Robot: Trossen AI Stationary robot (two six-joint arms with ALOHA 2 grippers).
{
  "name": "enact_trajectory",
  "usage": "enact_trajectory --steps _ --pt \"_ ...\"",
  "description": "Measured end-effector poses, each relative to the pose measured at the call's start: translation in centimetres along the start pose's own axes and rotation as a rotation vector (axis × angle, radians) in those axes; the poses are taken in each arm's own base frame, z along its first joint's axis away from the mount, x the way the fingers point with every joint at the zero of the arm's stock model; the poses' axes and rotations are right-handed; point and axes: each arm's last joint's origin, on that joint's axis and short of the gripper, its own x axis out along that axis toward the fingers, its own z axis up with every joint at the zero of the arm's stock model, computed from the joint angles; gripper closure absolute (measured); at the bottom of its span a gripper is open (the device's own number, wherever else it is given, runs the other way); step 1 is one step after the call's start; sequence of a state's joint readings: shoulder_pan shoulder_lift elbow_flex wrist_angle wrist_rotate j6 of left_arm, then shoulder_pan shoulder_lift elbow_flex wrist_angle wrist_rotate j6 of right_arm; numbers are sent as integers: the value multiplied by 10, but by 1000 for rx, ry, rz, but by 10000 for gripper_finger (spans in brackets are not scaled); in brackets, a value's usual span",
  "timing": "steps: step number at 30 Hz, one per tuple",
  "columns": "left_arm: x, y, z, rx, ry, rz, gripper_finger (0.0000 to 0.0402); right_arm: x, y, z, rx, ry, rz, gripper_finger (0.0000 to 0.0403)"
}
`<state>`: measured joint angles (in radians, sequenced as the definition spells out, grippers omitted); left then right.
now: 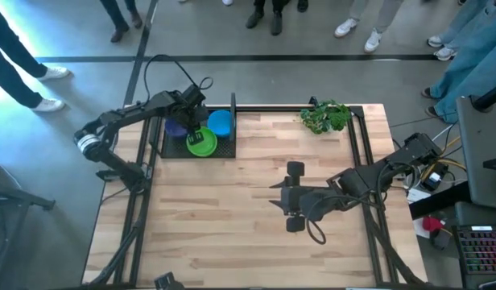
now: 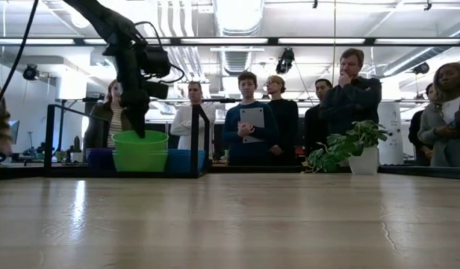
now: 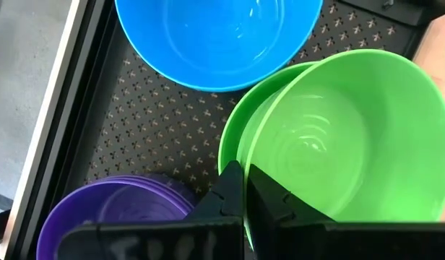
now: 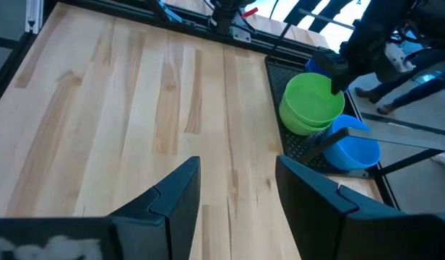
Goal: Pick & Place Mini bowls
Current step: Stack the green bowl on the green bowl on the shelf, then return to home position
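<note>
Mini bowls sit in a black tray (image 1: 169,151) at the table's far left. A blue bowl (image 3: 215,36) and a purple bowl (image 3: 114,217) rest on the tray's floor, and two green bowls are nested one in the other. My left gripper (image 1: 196,131) is above that tray, shut on the upper green bowl (image 3: 345,137). The lower green bowl (image 3: 233,141) shows as a rim beneath it. My right gripper (image 4: 237,180) hangs open over the bare wood at the table's middle right, with nothing between its fingers. My left gripper pinches the upper green bowl's rim (image 3: 253,148) between its two fingers, one finger inside the wall and one outside. The fingers come from above, pointing steeply down. The bowl sits slightly tilted in the lower green bowl (image 2: 140,161); whether it rests there I cannot tell.
A leafy plant in a white pot (image 1: 327,117) stands at the far right of the table. Black frame rails (image 1: 361,153) run along the table's sides. People stand beyond the far edge. Bare wood (image 1: 232,217) fills the middle and near part.
</note>
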<state>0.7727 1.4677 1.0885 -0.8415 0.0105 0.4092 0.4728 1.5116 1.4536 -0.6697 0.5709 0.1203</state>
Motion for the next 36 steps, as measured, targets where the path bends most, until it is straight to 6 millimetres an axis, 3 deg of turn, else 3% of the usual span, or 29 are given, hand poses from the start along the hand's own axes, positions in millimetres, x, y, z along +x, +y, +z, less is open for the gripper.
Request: enact_trajectory --steps 12,21,27,36 --pt "0 0 0 -26 4 -1 398 0 0 0 0 0 0 225" --pt "0 0 0 -62 1 -1 337 0 0 0 0 -1 -4 225" --pt "0 0 0 -62 6 9 326 0 0 0 1 -2 -6 225" --pt "-18 4 10 -70 -21 21 326 0 0 0 1 -1 -7 225"
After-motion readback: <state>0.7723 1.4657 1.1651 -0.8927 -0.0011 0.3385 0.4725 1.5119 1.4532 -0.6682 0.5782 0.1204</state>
